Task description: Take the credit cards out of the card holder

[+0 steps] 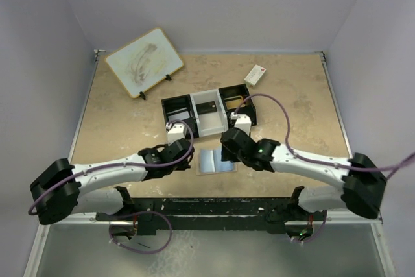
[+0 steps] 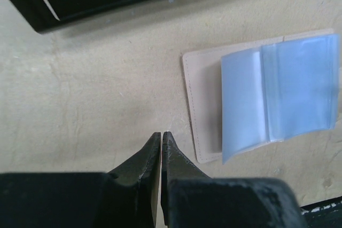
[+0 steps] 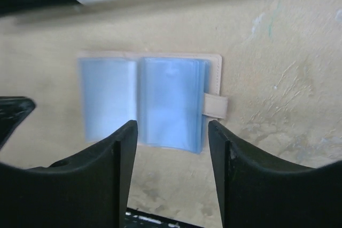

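Beige stone-look table. Black-and-white tray beyond my grippers. Card holder lying open, blue sleeves up, beneath my right gripper, whose jaws stand apart, holding nothing. Left gripper pinched closed, holder just to its right.

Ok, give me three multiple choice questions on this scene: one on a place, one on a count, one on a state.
1. Where is the card holder relative to the tray? A inside it. B on the table, on the arms' side. C behind it.
2. How many compartments has the tray? A two. B three. C five.
3. The left gripper is: A shut. B wide open. C holding a card.
Answers: 1 B, it lies open on the table; 2 B, black, white, black; 3 A, fingertips meet, nothing between.
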